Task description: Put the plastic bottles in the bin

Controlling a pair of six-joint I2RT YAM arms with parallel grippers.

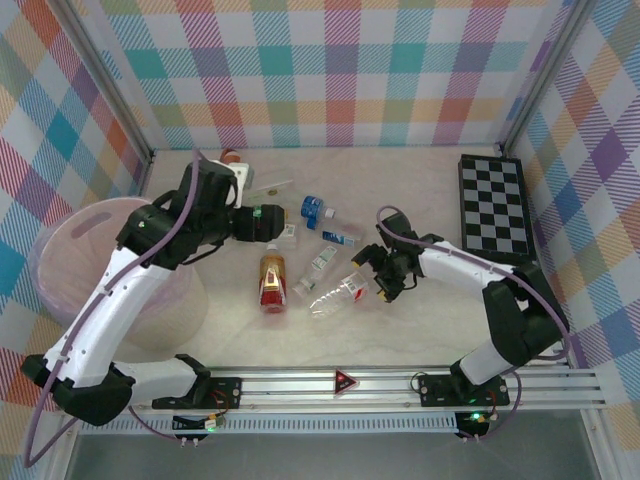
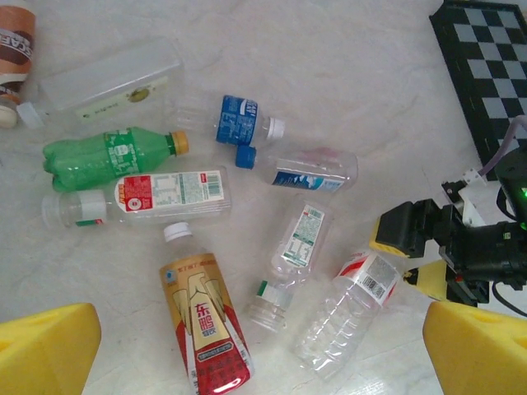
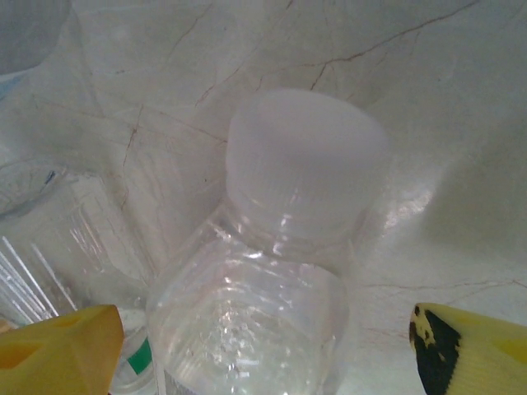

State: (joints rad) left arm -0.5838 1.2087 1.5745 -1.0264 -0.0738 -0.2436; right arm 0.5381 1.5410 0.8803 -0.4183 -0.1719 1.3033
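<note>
Nine plastic bottles [image 2: 107, 152] loose on the table [image 1: 420, 170]; one bin [image 1: 50, 270], one checkerboard [image 1: 495, 205].

In the left wrist view, a brown-labelled bottle [image 2: 15, 49] is cut off by the upper left corner and the checkerboard [image 2: 486, 74] by the right edge, while the yellow fingers [image 2: 45, 350] of the left gripper [image 2: 262, 358] run out of frame at the lower corners. From the right wrist, a pale-capped clear bottle [image 3: 305, 164] sits blurred at centre, its body cut by the bottom edge, as are the fingers [image 3: 58, 354] of the right gripper [image 3: 263, 350] in the lower corners. Overhead, the left arm [image 1: 120, 290] covers the right side of the bin [image 1: 60, 240] at frame left, and the bottle labels [image 1: 271, 285] are too small to read.
</note>
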